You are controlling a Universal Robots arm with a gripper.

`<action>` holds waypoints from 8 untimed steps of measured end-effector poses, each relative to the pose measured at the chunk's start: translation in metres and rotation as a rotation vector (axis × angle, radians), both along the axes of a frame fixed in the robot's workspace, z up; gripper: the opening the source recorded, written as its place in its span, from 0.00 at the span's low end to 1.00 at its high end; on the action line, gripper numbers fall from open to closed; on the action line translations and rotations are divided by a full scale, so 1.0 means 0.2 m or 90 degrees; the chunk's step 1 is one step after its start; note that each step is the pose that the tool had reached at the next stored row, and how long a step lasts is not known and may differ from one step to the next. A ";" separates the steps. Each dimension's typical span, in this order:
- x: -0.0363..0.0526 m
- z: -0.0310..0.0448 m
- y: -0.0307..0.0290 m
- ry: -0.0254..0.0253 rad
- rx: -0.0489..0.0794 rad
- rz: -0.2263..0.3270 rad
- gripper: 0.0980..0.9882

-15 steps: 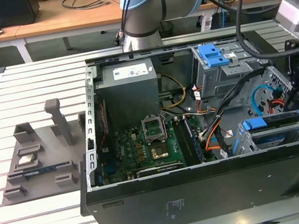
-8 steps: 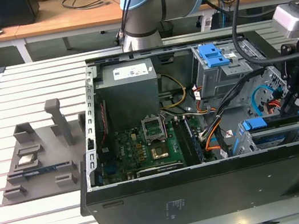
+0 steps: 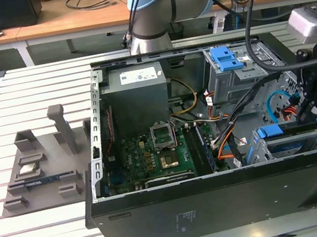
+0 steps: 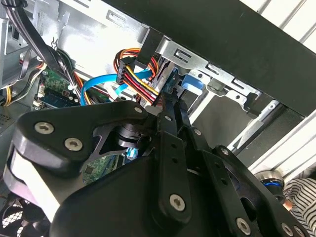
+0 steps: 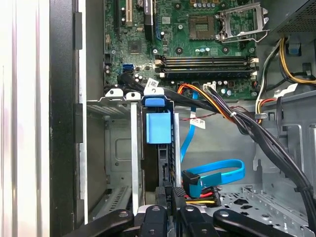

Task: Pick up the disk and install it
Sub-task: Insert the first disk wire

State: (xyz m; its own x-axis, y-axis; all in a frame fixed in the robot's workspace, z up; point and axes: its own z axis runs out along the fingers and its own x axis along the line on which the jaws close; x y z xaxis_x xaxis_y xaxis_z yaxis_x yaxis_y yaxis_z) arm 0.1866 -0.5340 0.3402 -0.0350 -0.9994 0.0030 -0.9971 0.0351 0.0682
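Sitting upright in drive bay — disk [image 5: 158,127] just beyond end effector [image 5: 170,193], fingers narrow, nearly together.

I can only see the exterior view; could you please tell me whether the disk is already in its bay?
Observer: In the first wrist view, the disk stands on edge in a slot of the drive cage.
Operator: Thank you. Where is the gripper?
Observer: The gripper lines up with the disk's near edge.
Operator: And the data cable?
Observer: A blue cable runs beside the slot, its plug close to the gripper.
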 end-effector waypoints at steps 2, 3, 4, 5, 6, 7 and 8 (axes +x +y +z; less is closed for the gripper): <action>0.000 -0.003 0.000 -0.0001 0.000 0.000 0.08; 0.000 -0.003 0.000 -0.0001 0.000 0.000 0.08; 0.000 -0.004 0.000 0.0000 0.000 0.000 0.08; 0.002 -0.010 0.000 0.0000 0.002 0.000 0.08; 0.004 -0.008 0.001 0.0000 0.001 0.001 0.08; 0.006 -0.006 0.002 0.0000 0.000 0.001 0.08; 0.006 -0.005 0.002 -0.0001 0.000 0.000 0.08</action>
State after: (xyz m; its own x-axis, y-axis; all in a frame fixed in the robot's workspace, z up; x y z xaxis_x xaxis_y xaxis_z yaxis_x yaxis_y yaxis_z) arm 0.1877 -0.5336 0.3392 -0.0342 -0.9994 0.0030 -0.9971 0.0344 0.0681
